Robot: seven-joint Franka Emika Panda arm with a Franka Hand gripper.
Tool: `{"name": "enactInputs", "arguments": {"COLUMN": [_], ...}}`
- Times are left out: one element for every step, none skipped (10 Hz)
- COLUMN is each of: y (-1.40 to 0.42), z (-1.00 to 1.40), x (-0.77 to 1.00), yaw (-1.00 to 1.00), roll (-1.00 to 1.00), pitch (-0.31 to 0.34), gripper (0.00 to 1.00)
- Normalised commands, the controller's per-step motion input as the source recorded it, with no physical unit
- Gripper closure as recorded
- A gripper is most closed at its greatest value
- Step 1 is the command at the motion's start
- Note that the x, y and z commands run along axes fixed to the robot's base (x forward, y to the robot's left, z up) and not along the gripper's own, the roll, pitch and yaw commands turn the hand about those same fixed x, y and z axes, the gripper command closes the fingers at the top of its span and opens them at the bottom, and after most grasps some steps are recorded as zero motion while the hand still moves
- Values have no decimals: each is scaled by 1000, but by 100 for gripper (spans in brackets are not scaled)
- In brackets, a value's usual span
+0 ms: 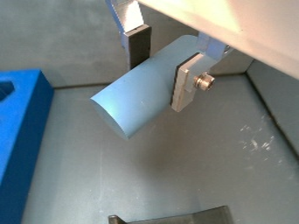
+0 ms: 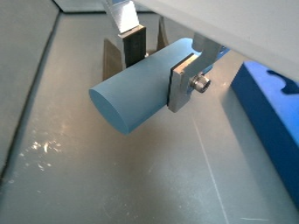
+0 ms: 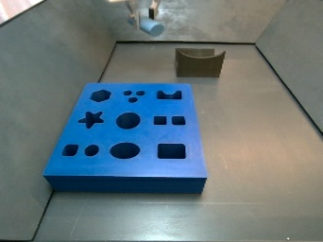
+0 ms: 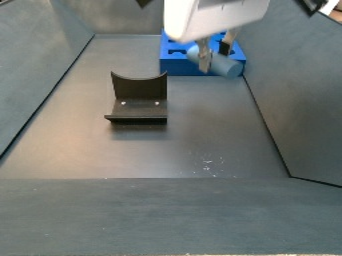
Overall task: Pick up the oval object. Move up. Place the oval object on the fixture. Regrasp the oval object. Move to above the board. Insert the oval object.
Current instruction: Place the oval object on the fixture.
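My gripper [image 1: 162,68] is shut on the oval object [image 1: 131,101], a pale blue-grey peg that lies crosswise between the fingers with its oval end sticking out; both wrist views show this [image 2: 158,68]. I hold it high in the air, as a side view shows [image 3: 149,19]. The fixture [image 3: 198,61] is a dark notched block on the floor, empty, below and to one side of the peg. Its edge shows in a wrist view [image 1: 170,217]. The blue board [image 3: 127,132] with dark cutouts lies flat on the floor, away from the gripper.
Grey walls enclose the floor on all sides [image 3: 76,57]. In a side view the white gripper body [image 4: 211,18] hides part of the board [image 4: 178,55]. The board's edge shows in both wrist views [image 1: 21,131] [image 2: 268,114].
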Motion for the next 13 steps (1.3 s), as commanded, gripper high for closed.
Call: {"name": "enactInputs", "arguments": {"y": [-12, -10, -2, -1, -1, -296, -291, -224, -197, -176, -147, -126, -106], "z": [883, 739, 549, 453, 208, -118, -164, -147, -128, -122, -114, -106, -95], "x": [-22, -19, -8, -6, -2, 1000, 1000, 1000, 1000, 1000, 1000, 1000, 1000], "yaw": [14, 6, -6, -12, -23, -1000, -1000, -1000, -1000, -1000, -1000, -1000, -876], "roll": [-119, -131, -142, -145, -147, 83, 82, 100, 115, 135, 153, 161, 156], "pitch": [16, 21, 25, 33, 41, 24, 25, 30, 35, 42, 53, 65, 77], "gripper": [100, 100, 100, 100, 100, 100, 100, 100, 100, 100, 100, 100, 100]}}
